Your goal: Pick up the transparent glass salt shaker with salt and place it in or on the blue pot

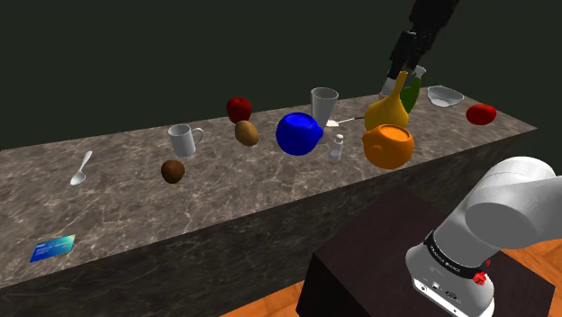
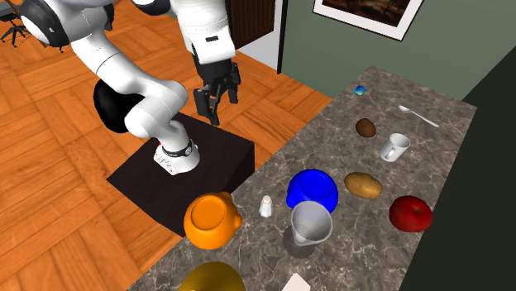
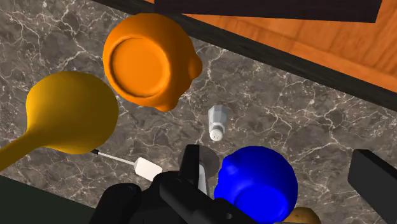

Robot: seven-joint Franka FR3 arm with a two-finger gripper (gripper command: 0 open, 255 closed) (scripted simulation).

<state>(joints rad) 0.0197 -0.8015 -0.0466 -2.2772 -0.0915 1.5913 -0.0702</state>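
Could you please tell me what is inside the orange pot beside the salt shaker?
Seen in the wrist view, the orange pot holds nothing: just its bare orange bottom. Its bulging wall covers the inner sides.

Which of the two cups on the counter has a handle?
The short white mug near the potato has the handle; the taller grey cup next to the blue pot has none.

The arm (image 2: 140,99) is showing rounded white shells with dark joints at the upper left of the frame. A black band (image 2: 177,152) with small white marks is ringing its base, and the gripper (image 2: 213,117) is looking all black.
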